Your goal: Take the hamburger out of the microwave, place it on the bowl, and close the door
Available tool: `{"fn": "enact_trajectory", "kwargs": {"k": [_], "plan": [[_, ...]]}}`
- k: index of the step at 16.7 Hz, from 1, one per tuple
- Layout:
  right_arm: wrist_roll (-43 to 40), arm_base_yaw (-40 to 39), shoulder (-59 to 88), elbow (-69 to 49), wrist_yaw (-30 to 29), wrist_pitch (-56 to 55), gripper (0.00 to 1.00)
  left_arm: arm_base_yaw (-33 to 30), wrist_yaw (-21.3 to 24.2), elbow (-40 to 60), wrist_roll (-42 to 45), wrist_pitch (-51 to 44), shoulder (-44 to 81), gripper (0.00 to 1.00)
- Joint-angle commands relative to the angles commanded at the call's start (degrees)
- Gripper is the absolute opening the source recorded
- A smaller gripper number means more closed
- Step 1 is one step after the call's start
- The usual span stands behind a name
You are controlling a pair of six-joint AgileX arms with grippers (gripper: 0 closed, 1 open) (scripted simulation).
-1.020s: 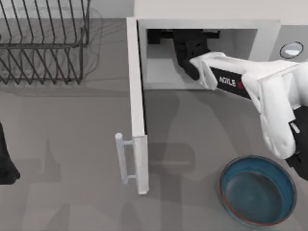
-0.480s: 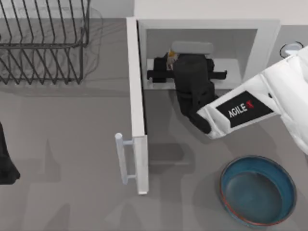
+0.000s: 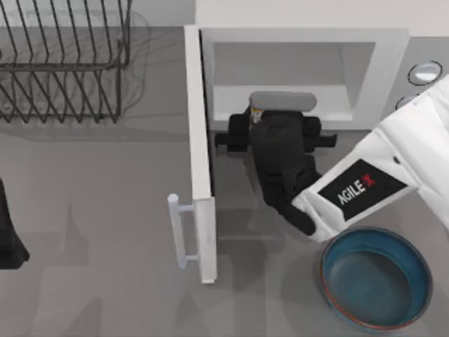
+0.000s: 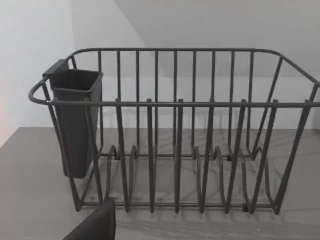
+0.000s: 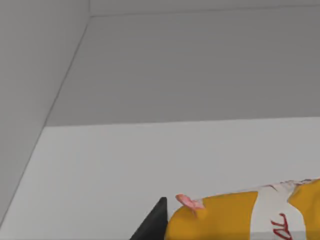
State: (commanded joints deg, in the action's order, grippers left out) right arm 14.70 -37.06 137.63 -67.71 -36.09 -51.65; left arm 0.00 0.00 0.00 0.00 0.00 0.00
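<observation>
Right end effector gripping hamburger

Grey matte tabletop, uniform surface, soft diffuse shadows across it. Dark wire dish rack at far left corner of table; upright vertical bars, curved plate dividers along base. Dark rectangular cutlery cup hung at one end of rack, inside rim. Plain pale wall behind rack; wall surfaces meet at slanted seam above it. Lighting even, no hard highlights. Rack bars cast faint striped shadows on tabletop and wall behind
</observation>
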Motion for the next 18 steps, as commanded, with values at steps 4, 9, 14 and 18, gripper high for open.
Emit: {"fn": "enact_trajectory", "kwargs": {"k": [4, 9, 14, 18], "plan": [[0.02, 0.02, -4.15, -0.34, 0.08, 4.2, 0.0, 0.0, 0.0, 0.0, 0.0, 0.0, 0.0, 1.0], [0.11, -0.02, -14.56, -1.34, 0.19, 16.1, 0.0, 0.0, 0.0, 0.0, 0.0, 0.0, 0.0, 1.0], [0.22, -0.01, -16.01, -1.4, 0.22, 17.59, 0.0, 0.0, 0.0, 0.0, 0.0, 0.0, 0.0, 1.0], [-2.89, 0.31, -16.12, -2.26, 1.29, 20.13, 0.0, 0.0, 0.0, 0.0, 0.0, 0.0, 0.0, 1.0]]}}
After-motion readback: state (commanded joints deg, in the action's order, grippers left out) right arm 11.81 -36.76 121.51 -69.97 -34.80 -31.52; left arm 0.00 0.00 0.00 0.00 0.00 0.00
